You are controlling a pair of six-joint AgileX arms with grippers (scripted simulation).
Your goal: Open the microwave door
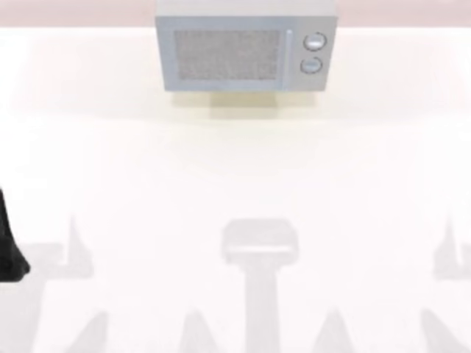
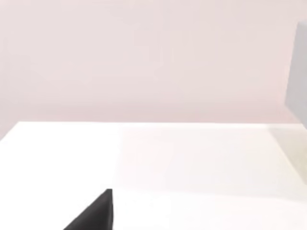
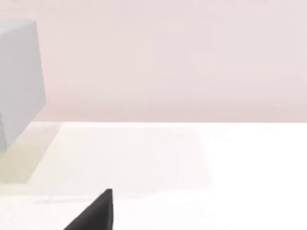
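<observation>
Microwave (image 1: 246, 45) at table's (image 1: 235, 191) far edge, microwave door (image 1: 224, 55) flush shut; left arm (image 1: 9, 243) at left edge; jaw states indeterminable.

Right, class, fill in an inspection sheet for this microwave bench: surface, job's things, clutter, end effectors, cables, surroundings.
Surface: pale table, bare but for shadows.
Job's things: microwave at the far edge, centre; microwave door shut, handle beside the two knobs.
Clutter: nothing seen.
End effectors: left arm parked at the table's left edge; a dark finger shows in the left wrist view and one in the right wrist view.
Cables: nothing seen.
Surroundings: plain pinkish wall.
</observation>
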